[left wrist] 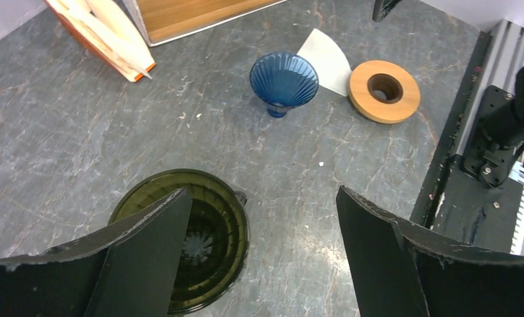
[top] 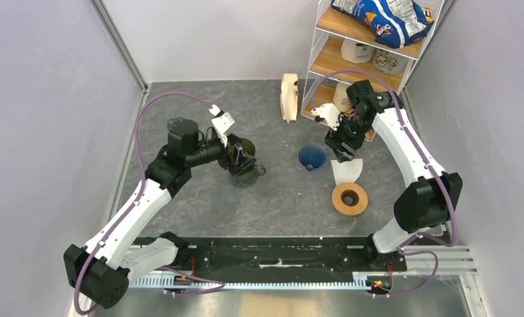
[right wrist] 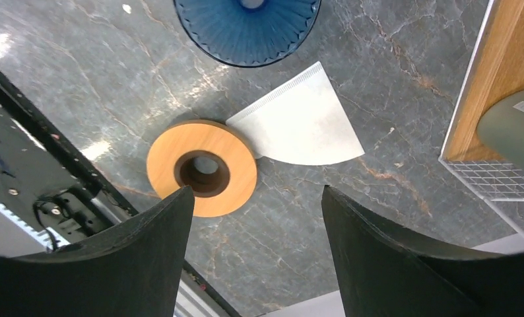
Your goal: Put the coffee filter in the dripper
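The coffee filter [top: 347,171] is a flat off-white paper fan lying on the grey table, one corner touching a wooden ring; it also shows in the right wrist view [right wrist: 300,122] and the left wrist view [left wrist: 326,54]. The dripper [top: 244,160], a dark olive-green cone, stands left of centre; the left wrist view [left wrist: 203,231] looks down into it. My left gripper [top: 241,154] is open and empty, just above the dripper with one finger over its rim. My right gripper [top: 342,146] is open and empty, hovering above the filter.
A blue ribbed cone [top: 311,157] stands beside the filter. A wooden ring [top: 350,198] lies just in front of it. A cream stack of filters in a holder [top: 288,97] sits at the back. A wire-and-wood shelf [top: 352,63] stands at the back right.
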{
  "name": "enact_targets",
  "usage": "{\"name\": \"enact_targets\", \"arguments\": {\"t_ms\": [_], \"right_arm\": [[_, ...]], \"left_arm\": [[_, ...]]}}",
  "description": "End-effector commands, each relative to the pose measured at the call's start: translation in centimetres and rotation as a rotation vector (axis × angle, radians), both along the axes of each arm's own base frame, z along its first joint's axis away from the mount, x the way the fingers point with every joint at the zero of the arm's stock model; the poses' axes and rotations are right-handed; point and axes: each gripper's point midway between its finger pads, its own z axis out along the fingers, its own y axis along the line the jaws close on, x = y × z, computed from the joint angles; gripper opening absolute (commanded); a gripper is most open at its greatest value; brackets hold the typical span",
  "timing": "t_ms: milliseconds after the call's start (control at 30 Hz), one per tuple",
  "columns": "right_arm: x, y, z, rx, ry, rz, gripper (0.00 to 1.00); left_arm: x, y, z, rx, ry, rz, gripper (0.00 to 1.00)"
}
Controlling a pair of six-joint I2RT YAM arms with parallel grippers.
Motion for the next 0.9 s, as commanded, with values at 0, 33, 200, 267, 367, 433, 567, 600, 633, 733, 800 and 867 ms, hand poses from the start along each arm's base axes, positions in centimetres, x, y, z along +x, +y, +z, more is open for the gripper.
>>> {"name": "enact_targets", "arguments": {"t_ms": [0, 33, 200, 267, 367, 433, 567, 600, 633, 733, 800, 867], "right_arm": [[1.5, -1.6, -2.7, -0.101, -0.034, 0.060, 0.79], [2.0, -2.2, -3.9, -0.132, -0.040, 0.059, 0.79], [4.3, -3.4, -7.5, -0.141, -0.021, -0.001, 0.79], [5.2, -3.5, -8.8, -0.154, -0.021, -0.022, 0.79], [6.0, -3.2, -10.8, -0.141, 0.006, -0.088, 0.81], [6.2, -3.1, -12.0, -0.136, 0.034, -0.142, 0.88], [6.4, -3.2, -14.0, -0.141, 0.051, -0.224, 0.93], [6.3, -3.2, -14.3, -0.143, 0.053, -0.232, 0.93], [6.3, -3.2, -14.6, -0.145, 0.057, -0.238, 0.93], [5.7, -3.3, -15.8, -0.152, 0.084, -0.244, 0.93], [5.4, -3.3, -16.4, -0.148, 0.089, -0.240, 0.93], [5.2, -3.1, -16.9, -0.142, 0.104, -0.242, 0.92]], "left_arm": [[1.2, 0.0, 2.8, -0.048, -0.038, 0.037, 0.88], [1.3, -0.2, 3.0, -0.052, -0.041, 0.036, 0.88], [1.9, -0.5, 3.9, -0.078, -0.034, 0.043, 0.88], [1.9, -0.5, 3.9, -0.075, -0.037, 0.041, 0.88], [2.0, -0.4, 3.6, -0.057, -0.042, 0.043, 0.88], [2.1, -0.2, 3.5, -0.052, -0.048, 0.047, 0.88], [2.2, -0.1, 3.5, -0.049, -0.051, 0.052, 0.88], [2.2, -0.1, 3.4, -0.048, -0.049, 0.052, 0.88], [2.2, -0.1, 3.4, -0.047, -0.050, 0.055, 0.88], [2.3, -0.1, 3.2, -0.043, -0.051, 0.053, 0.88], [2.3, -0.1, 3.2, -0.043, -0.052, 0.053, 0.88], [2.3, -0.1, 3.1, -0.042, -0.050, 0.051, 0.88]]}}
